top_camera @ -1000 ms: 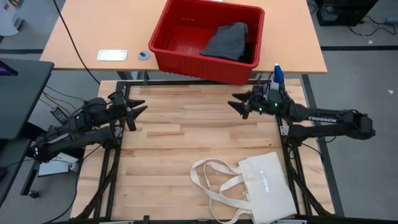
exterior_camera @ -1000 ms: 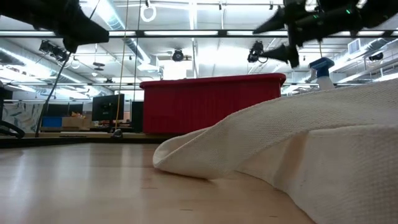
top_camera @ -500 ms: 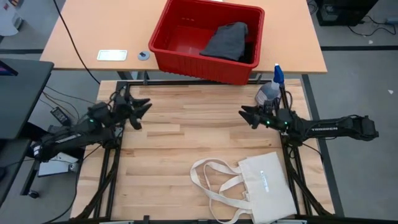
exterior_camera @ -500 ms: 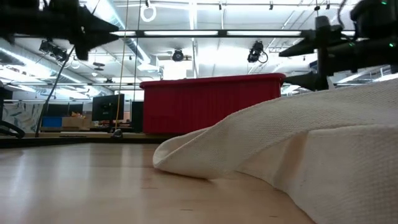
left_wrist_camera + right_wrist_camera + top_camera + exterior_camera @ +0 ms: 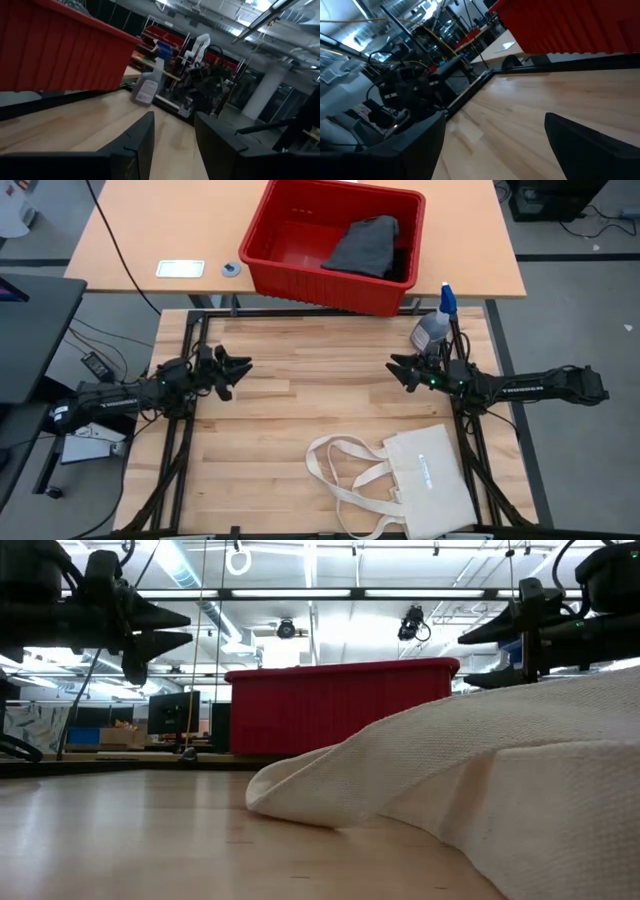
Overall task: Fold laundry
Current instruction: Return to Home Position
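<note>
Bright ceiling strip lights [image 5: 300,592], soft shadows

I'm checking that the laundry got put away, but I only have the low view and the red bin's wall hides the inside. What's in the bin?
Observer: From above, a dark grey garment lies in the right half of the red bin.
Operator: Any clothes on the wooden table?
Observer: I see none; the only cloth there is the cream tote bag, on the right arm's side.
Operator: Are the grippers holding anything?
Observer: No; the wrist views show the left gripper and right gripper open, with nothing between the fingers.
</note>
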Robot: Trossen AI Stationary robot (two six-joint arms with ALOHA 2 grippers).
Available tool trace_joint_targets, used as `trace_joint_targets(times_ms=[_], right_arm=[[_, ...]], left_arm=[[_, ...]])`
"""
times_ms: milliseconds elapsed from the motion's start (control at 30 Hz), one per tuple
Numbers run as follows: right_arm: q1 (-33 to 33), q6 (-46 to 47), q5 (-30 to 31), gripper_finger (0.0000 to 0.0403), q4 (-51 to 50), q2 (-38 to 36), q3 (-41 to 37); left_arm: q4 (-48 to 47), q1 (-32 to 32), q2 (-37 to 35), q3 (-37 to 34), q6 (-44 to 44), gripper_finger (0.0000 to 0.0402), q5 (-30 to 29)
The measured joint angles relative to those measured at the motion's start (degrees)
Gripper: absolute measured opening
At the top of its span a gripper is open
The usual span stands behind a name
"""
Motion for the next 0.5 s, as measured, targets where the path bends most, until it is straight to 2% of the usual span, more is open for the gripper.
trace_joint_targets(times_ms=[500], right_arm=[[-0.28,0.01,-0.12,0.0346,-0.32,0.07,0.0]], left_arm=[[-0.93,0.13,0.17,0.0,0.85,0.0144,-0.06]])
